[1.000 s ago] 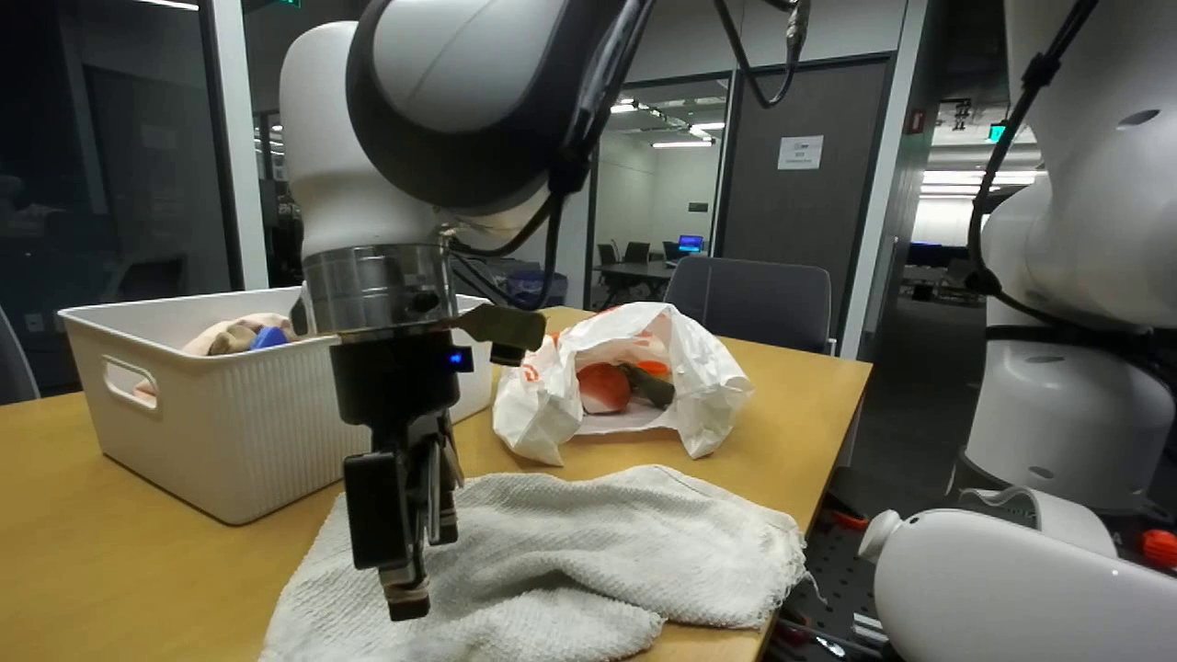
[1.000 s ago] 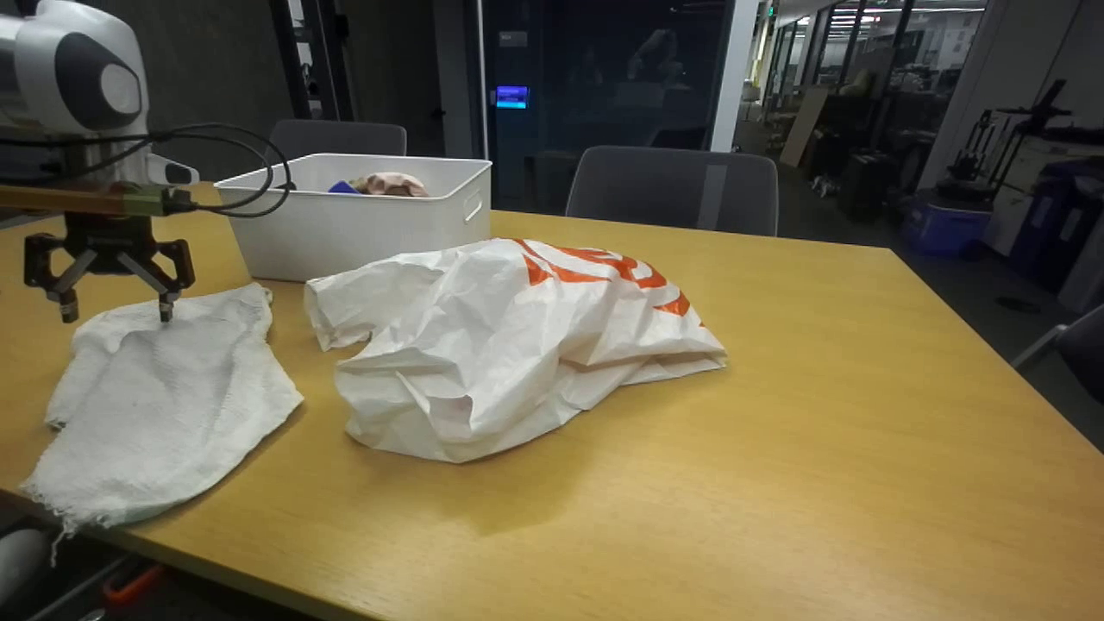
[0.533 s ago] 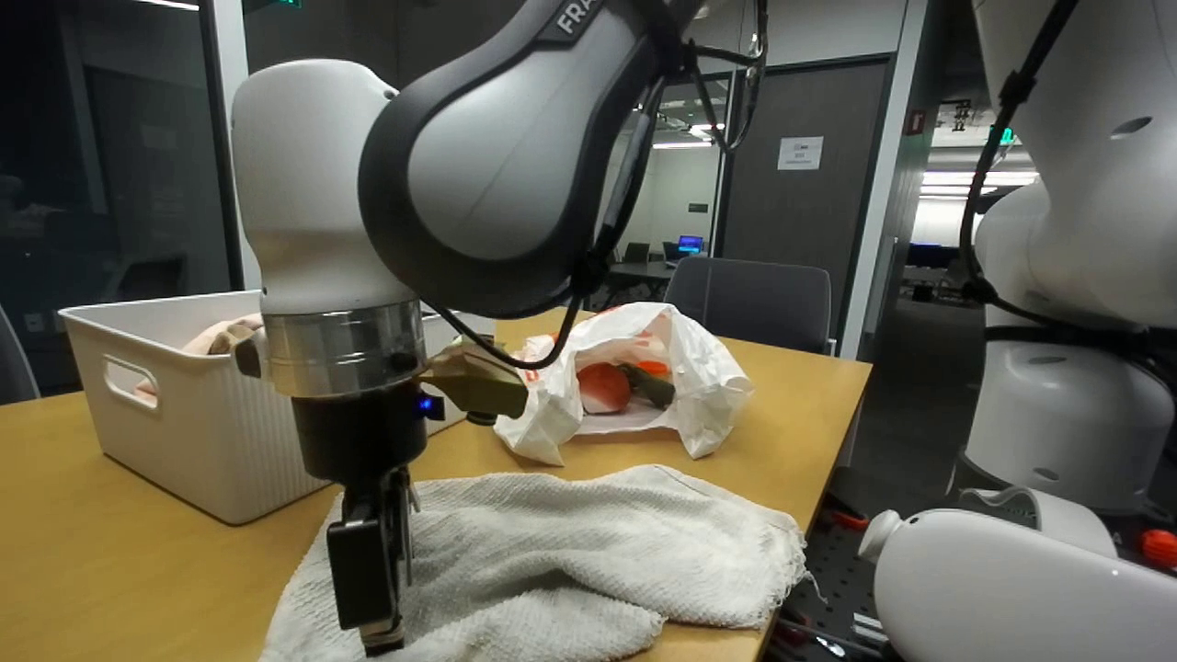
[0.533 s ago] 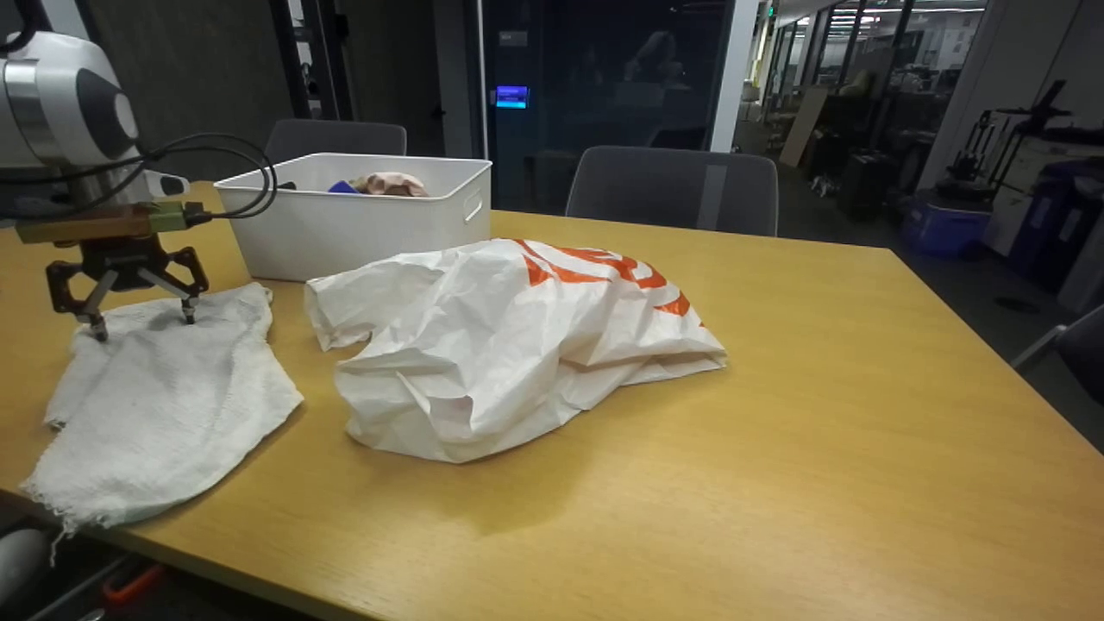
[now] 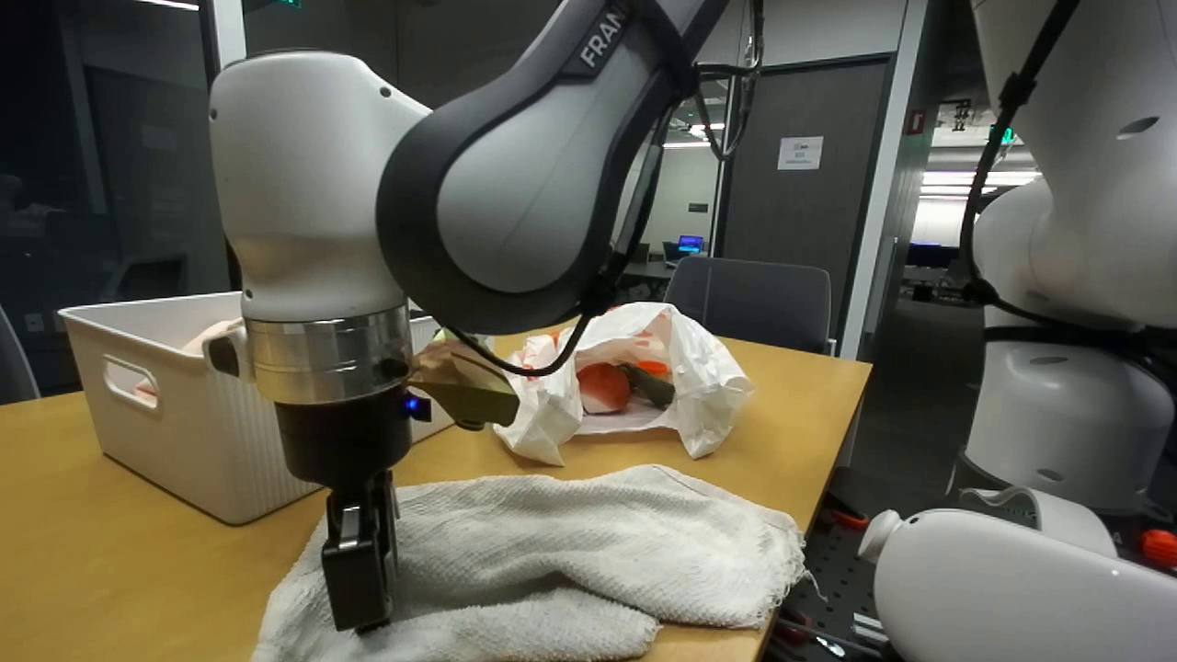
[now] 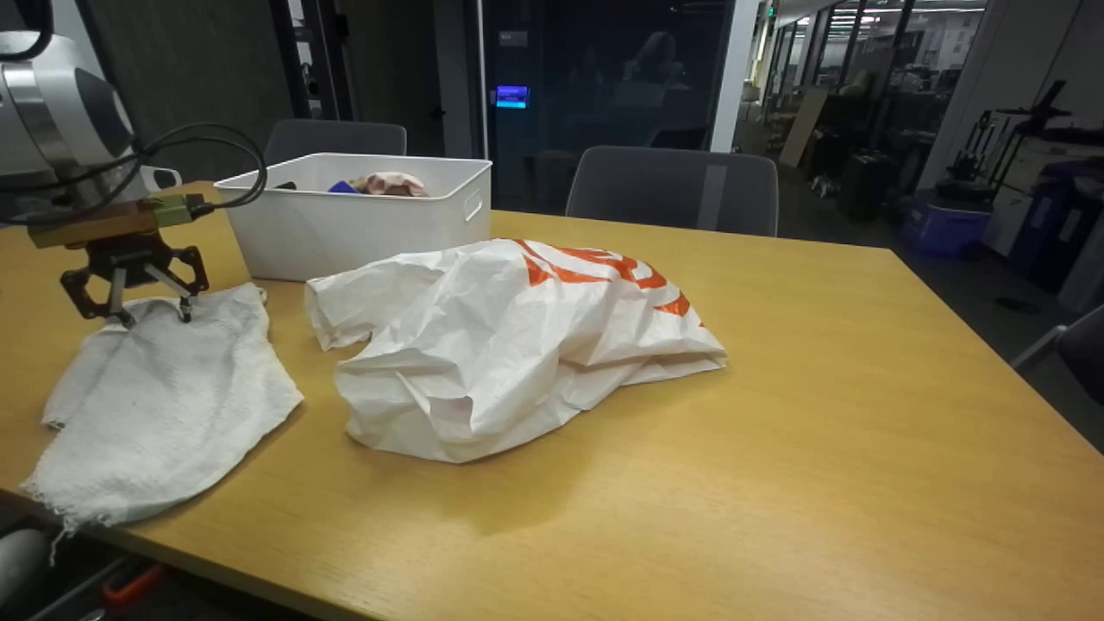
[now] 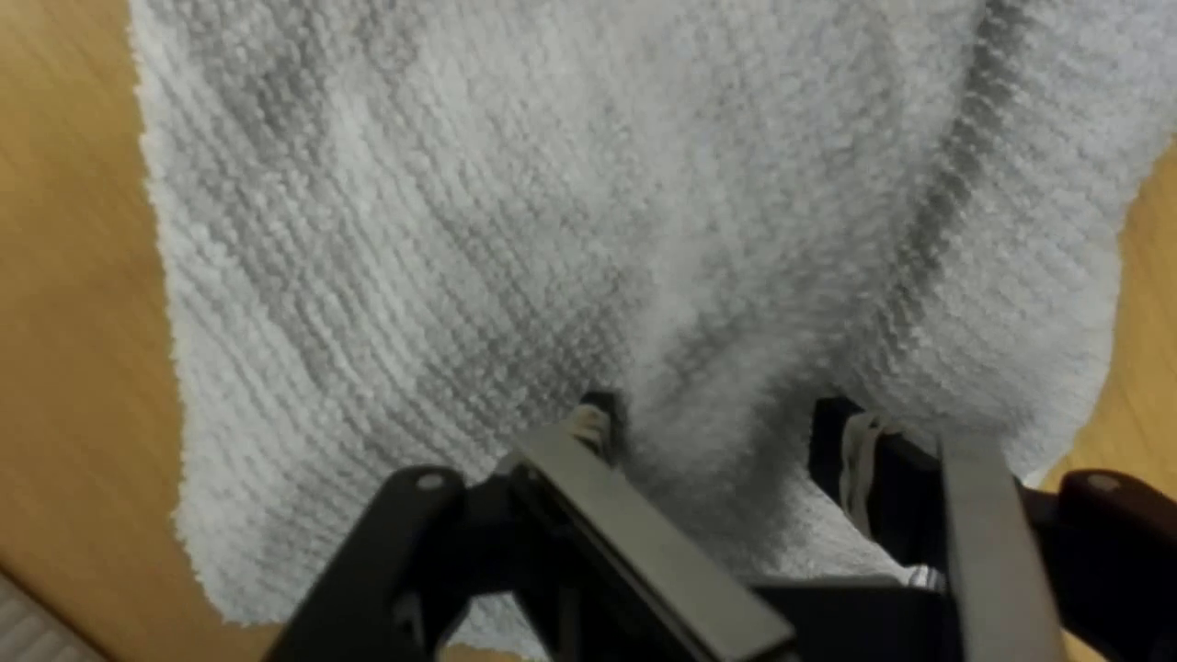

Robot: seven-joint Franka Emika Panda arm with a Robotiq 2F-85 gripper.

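Note:
A white textured towel (image 5: 570, 542) lies rumpled on the wooden table, with a frayed end at the table's edge. My gripper (image 6: 157, 318) points down into the part of it near the white bin, fingertips pressed against the cloth. In the wrist view the towel (image 7: 441, 211) fills most of the picture. There the gripper (image 7: 715, 423) stands partly open, a wide gap between its fingertips, and a soft fold of cloth rises in that gap. Neither side of the fold looks squeezed. In an exterior view the fingertips are partly sunk in the cloth and hard to see.
A white bin (image 6: 354, 233) with cloth-like things and something blue inside stands beside the towel. A crumpled white plastic bag (image 6: 517, 362) lies close by. Its mouth shows a reddish round object (image 5: 603, 387) and a dark green one (image 5: 649, 386). Chairs stand behind the table (image 6: 819, 431).
The gripper has come down from above the towel onto it and shifted slightly. Its fingers have drawn closer together in the last half second, and the cloth between them has bunched up.

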